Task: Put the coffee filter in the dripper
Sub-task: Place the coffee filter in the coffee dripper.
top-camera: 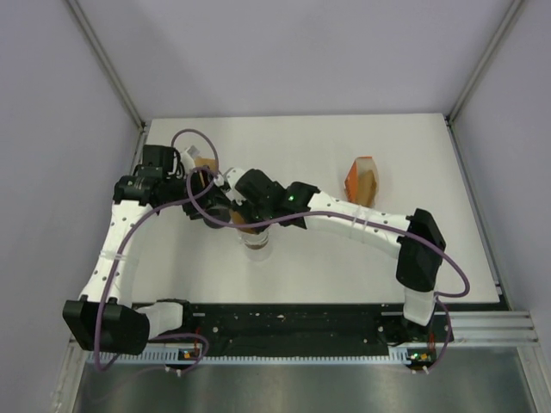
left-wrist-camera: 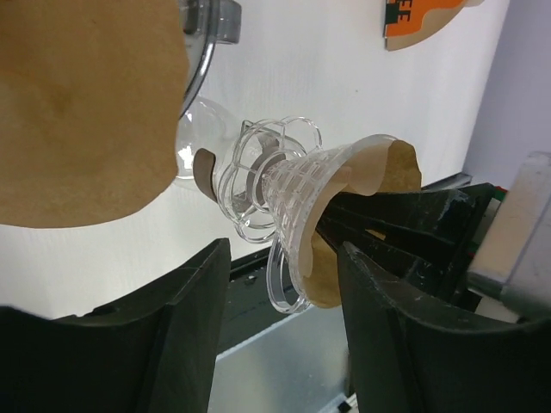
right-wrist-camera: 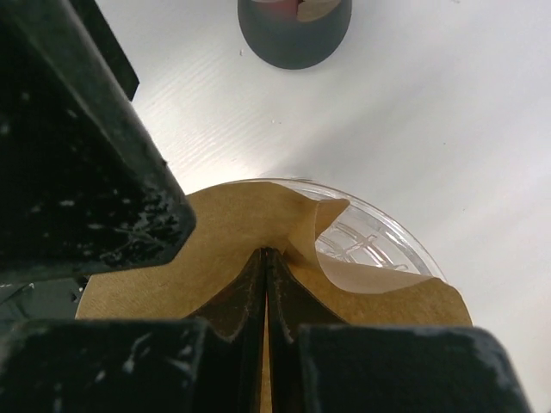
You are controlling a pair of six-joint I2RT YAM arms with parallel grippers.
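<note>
The clear plastic dripper (left-wrist-camera: 288, 194) stands near the table's middle (top-camera: 256, 243). A brown paper coffee filter (right-wrist-camera: 172, 258) lies in its cone, one flap curled inward so the ribbed wall (right-wrist-camera: 370, 245) shows. My right gripper (right-wrist-camera: 265, 258) is shut on a fold of the filter just over the dripper's mouth; its black fingers (left-wrist-camera: 405, 215) reach into the cone. My left gripper (left-wrist-camera: 280, 344) is open beside the dripper, higher than its clear ring handle (left-wrist-camera: 280, 284) and not touching it. In the top view both grippers (top-camera: 205, 194) (top-camera: 244, 219) crowd over the dripper.
A grey cup (right-wrist-camera: 294, 30) holding brown paper stands behind the dripper. Blurred brown paper (left-wrist-camera: 77, 112) hangs close to the left wrist camera. An orange filter pack (top-camera: 363, 179) lies at the back right. A clear glass bulb (left-wrist-camera: 194, 138) sits by the dripper's base.
</note>
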